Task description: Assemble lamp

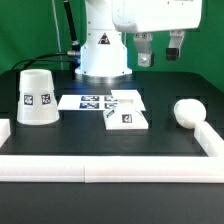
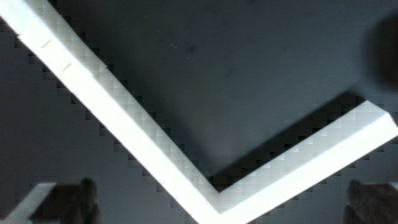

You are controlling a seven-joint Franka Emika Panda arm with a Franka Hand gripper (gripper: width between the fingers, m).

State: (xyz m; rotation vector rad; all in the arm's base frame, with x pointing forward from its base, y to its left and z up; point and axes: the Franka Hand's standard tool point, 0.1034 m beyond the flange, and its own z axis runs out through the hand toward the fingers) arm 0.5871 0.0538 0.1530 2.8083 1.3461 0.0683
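White shade, base block and bulb sit apart on the dark surface. I see my hand hanging above, fingers spread, holding nothing.

Shade at the exterior view's left, base between, bulb right.

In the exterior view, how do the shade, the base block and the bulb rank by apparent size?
Largest: shade.
Middle: base block.
Smallest: bulb, though only its ball shows, so this last rank is less sure.
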